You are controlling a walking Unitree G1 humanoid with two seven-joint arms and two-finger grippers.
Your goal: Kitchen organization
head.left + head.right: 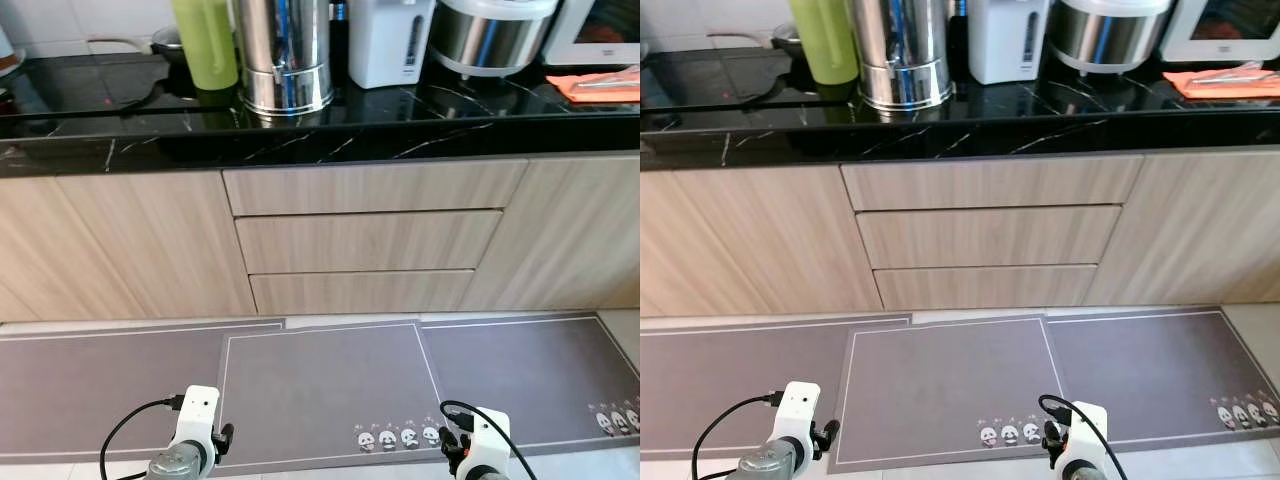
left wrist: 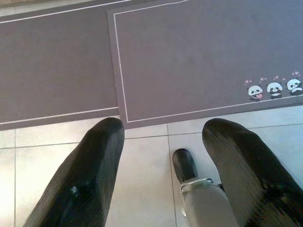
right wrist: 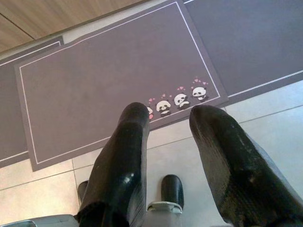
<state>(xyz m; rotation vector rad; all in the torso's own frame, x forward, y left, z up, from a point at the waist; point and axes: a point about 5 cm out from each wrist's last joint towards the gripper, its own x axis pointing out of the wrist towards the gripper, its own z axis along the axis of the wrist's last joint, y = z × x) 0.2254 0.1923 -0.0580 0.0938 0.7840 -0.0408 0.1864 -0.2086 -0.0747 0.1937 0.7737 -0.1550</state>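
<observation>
Both arms hang low over the floor in front of a kitchen counter (image 1: 320, 135). My left gripper (image 2: 165, 127) is open, with floor tiles and a grey mat (image 2: 189, 56) beyond its black fingers (image 2: 90, 170). My right gripper (image 3: 170, 111) is also open and holds nothing. Their white wrists (image 1: 197, 415) (image 1: 485, 435) sit at the lower edge of the eye views. On the black marble counter stand a green bottle (image 1: 205, 42), a steel canister (image 1: 285, 55), a white hot-water pot (image 1: 388, 40) and a rice cooker (image 1: 490, 35). An orange cloth (image 1: 600, 88) lies at the far right.
Under the counter are three wooden drawers (image 1: 365, 243) with cabinet doors (image 1: 120, 245) on either side. Grey mats with small panda prints (image 1: 395, 438) cover the floor along the cabinets. My own feet (image 2: 183, 164) stand on the pale tiles. A white appliance (image 1: 600, 30) stands at the back right.
</observation>
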